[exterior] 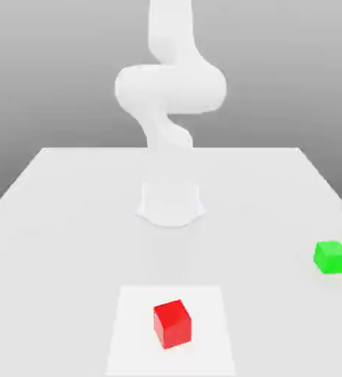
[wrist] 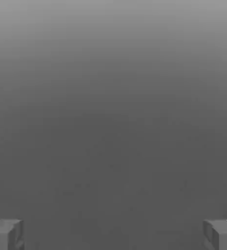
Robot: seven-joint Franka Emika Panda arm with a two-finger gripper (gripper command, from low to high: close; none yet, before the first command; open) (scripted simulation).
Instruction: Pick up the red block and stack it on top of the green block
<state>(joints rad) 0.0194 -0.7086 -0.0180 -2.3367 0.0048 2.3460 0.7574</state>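
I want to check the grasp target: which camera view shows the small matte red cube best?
The exterior view shows the small matte red cube best: it sits whole and unobstructed on the white table, with its top and two sides visible. The hand view gives nothing of it, just grey background between the open fingertips.

Red block (exterior: 173, 323) on table (exterior: 70, 221), near front edge. Green block (exterior: 331, 257) well apart, toward exterior view's right, farther back. Arm (exterior: 171, 88) behind both.
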